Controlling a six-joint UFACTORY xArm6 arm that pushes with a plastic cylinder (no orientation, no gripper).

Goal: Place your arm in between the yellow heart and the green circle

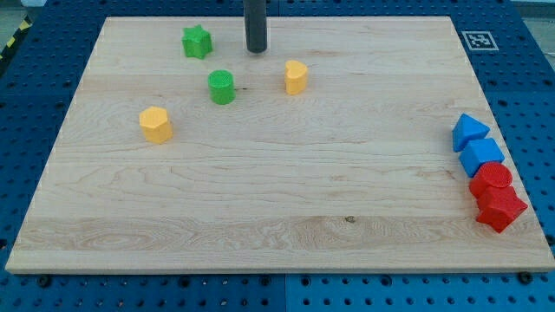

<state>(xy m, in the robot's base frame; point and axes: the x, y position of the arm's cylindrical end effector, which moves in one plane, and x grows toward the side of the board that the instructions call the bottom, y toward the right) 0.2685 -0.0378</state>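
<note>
Wooden desk point(277, 217) carries 8 blocks. No claw on this arm; my tip point(256, 50) grasps nothing. Below-right of tip: yellow heart point(296, 77). Below-left: green circle point(221, 87). Tip sits above the gap between them. Green star point(197, 42) left of tip.

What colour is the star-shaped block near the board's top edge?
Green: the star, clear in the camera view.

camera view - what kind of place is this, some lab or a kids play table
Most likely a robotics lab bench, not a play table. A wooden board lies on a blue perforated mounting surface, a printed marker tag sits at the board's corner, and my tip stands among small coloured blocks.
</note>
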